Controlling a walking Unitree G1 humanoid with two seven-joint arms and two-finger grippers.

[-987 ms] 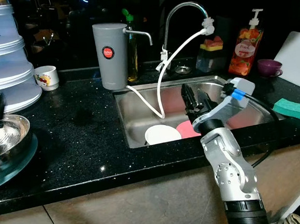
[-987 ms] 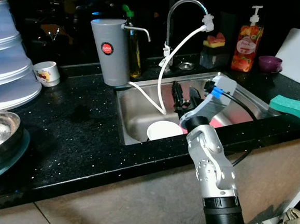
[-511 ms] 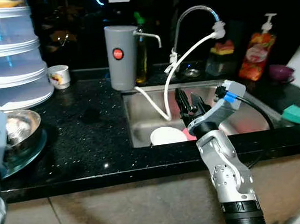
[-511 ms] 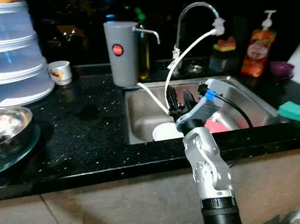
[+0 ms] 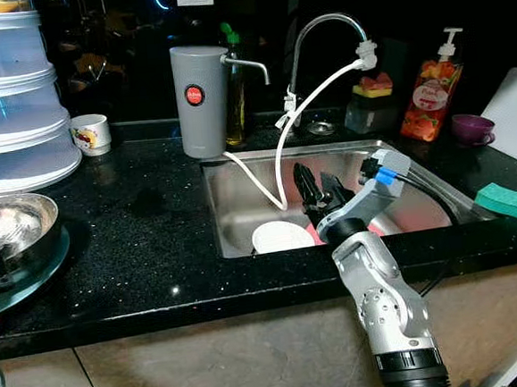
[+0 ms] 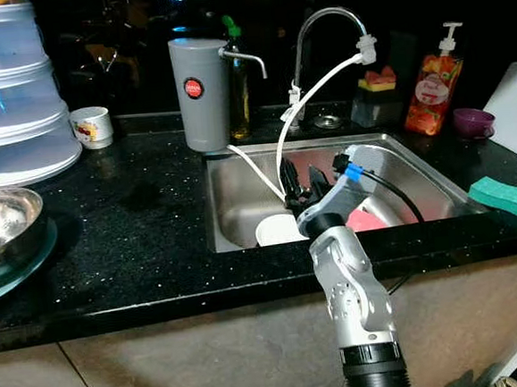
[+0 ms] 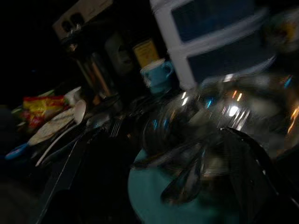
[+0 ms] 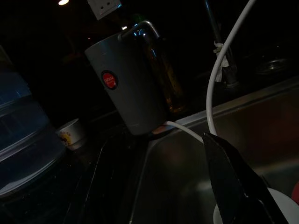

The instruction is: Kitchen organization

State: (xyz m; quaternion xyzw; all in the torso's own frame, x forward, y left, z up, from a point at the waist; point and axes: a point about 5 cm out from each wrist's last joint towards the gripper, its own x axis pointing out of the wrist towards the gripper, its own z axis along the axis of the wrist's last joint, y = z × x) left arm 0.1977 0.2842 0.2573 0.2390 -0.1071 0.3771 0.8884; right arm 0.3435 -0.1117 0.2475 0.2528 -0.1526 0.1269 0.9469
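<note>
While raised over sink (image 5: 241, 204) | right gripper (image 5: 319, 189) fingers parted, empty, above white bowl (image 5: 282, 236) | left fingers: cannot tell

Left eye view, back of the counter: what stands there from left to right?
Stacked plastic containers → small white cup → grey water filter → curved faucet → orange soap dispenser → purple cup.
</note>
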